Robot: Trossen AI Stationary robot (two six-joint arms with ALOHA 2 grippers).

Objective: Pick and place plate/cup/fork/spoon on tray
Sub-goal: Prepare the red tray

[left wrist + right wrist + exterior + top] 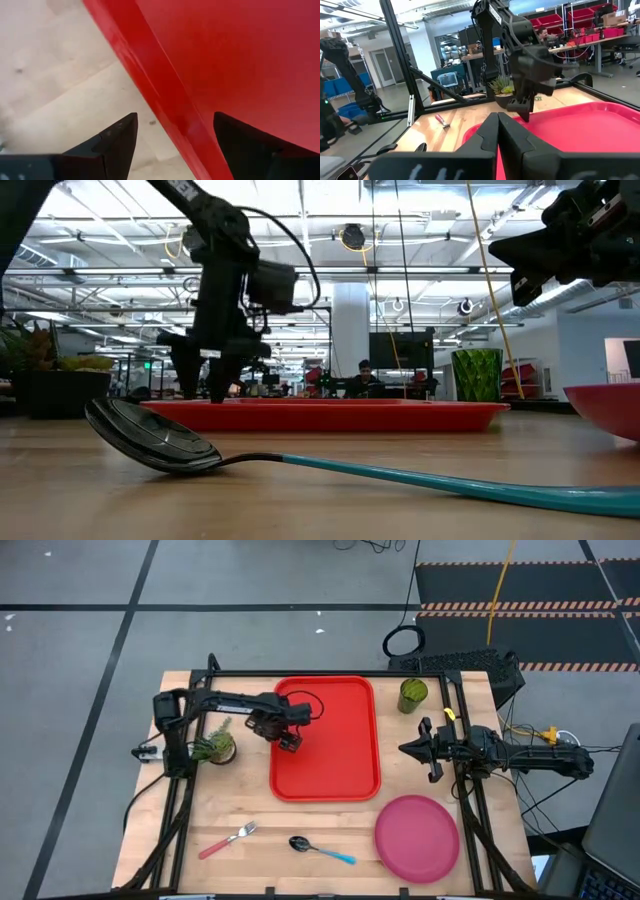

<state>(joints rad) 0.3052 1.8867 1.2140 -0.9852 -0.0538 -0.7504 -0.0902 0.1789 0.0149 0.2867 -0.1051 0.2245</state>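
Note:
The red tray [325,738] lies flat at the table's middle. My left gripper [290,743] is open and low over the tray's left rim [165,100]. One finger [117,137] stands over the bare table and the other [245,137] over the tray's floor, both apart from the rim. My right gripper [428,752] is shut and empty, raised to the right of the tray. The green cup [412,695] stands upright at the far right. The pink plate [417,838] lies at the near right. The blue-handled spoon [320,849] and the pink-handled fork [228,839] lie near the front edge.
A small potted plant [215,747] stands just left of my left gripper. A black frame [330,674] runs along the table's far edge and sides. Bare wood shows between the tray and the front edge, around the fork and spoon.

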